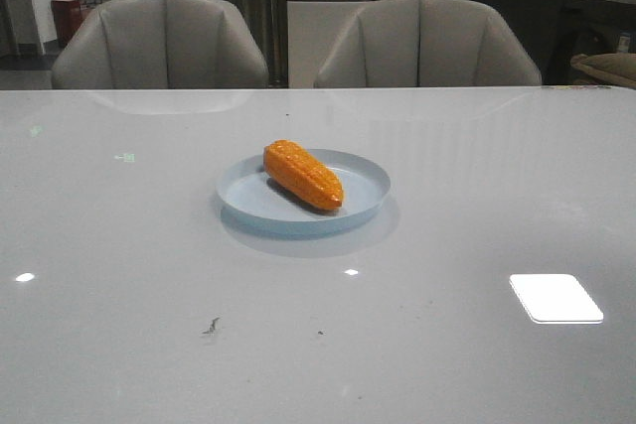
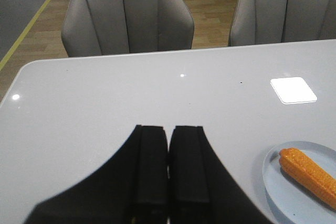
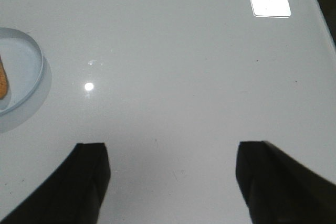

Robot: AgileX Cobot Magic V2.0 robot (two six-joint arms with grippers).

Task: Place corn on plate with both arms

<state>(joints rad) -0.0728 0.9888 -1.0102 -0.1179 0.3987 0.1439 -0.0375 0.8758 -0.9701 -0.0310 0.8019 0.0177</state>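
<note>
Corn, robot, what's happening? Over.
Left gripper shut, empty. Right gripper open, empty. Corn lying on plate. Nothing in the way.

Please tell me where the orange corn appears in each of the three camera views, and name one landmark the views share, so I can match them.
Front view: the corn lies diagonally on the plate, near the picture's middle.
Left wrist view: corn at the lower right edge, on the plate.
Right wrist view: only a sliver of corn at the left edge.
Shared landmark: the pale blue plate.

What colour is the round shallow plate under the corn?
Pale blue plate, plain; the front view shows it best.
</note>
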